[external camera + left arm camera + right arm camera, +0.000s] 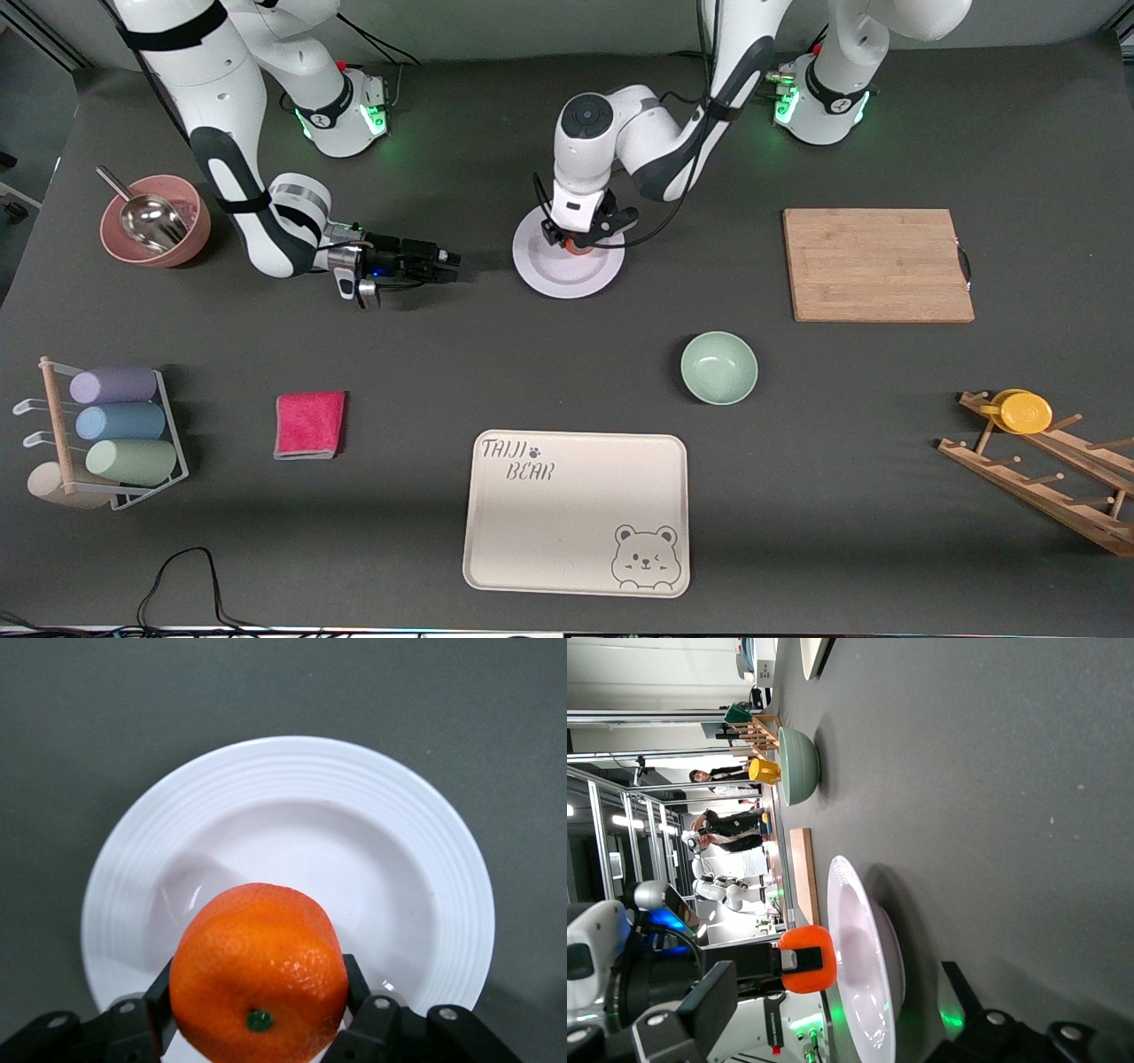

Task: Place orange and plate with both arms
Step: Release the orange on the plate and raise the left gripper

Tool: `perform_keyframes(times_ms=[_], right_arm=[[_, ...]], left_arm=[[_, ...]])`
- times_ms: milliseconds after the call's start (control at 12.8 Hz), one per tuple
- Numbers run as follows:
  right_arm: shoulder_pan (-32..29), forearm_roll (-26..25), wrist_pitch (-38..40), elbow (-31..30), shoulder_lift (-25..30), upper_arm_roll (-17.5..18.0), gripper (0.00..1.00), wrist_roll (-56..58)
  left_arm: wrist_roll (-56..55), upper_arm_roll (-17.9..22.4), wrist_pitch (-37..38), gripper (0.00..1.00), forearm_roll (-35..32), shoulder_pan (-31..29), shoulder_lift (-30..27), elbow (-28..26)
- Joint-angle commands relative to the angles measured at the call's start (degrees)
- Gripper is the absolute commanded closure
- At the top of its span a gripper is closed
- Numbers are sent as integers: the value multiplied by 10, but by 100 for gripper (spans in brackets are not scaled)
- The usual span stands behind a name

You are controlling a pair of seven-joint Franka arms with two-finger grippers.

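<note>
The pale plate [567,276] lies on the table's middle, toward the robots' bases. My left gripper [580,243] hangs over its well, shut on the orange [578,249]. In the left wrist view the orange [259,970] sits between both black fingers [370,1019], above the plate [354,815]. My right gripper [448,265] lies low and level over the table beside the plate, toward the right arm's end, open and empty. The right wrist view shows the plate [864,966] edge-on and the held orange [808,958] close over it.
A wooden cutting board [877,264] lies toward the left arm's end. A mint bowl [718,367] and a bear-printed tray [576,509] lie nearer the camera. A pink bowl with a scoop [155,221], a red cloth [309,424] and a cup rack [115,434] are toward the right arm's end.
</note>
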State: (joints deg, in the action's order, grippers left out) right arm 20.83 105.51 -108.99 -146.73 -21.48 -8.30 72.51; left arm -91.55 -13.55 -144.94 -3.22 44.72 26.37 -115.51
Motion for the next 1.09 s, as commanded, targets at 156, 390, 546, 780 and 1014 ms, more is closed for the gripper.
perform_keyframes(times_ms=[156,390,546,780,1014], right_arm=[[56,65,-47,-9,-2,-3,0,30],[76,83,-61,-9,-6,-2,0,38],[85,106,-62,-9,-6,-2,0,38],[118,151,-73,-8,-3,-1,0,35],[144,197,-73,-8,-6,0,0,38]], left_arm=[[-21,8,11,57,-19,9,28,37],[-15,10,45,0,-27,0,13,40],[21,9,124,0,-41,-19,-3,69],[185,9,263,0,-41,-67,-66,95],[380,9,353,0,-41,-159,-162,94]])
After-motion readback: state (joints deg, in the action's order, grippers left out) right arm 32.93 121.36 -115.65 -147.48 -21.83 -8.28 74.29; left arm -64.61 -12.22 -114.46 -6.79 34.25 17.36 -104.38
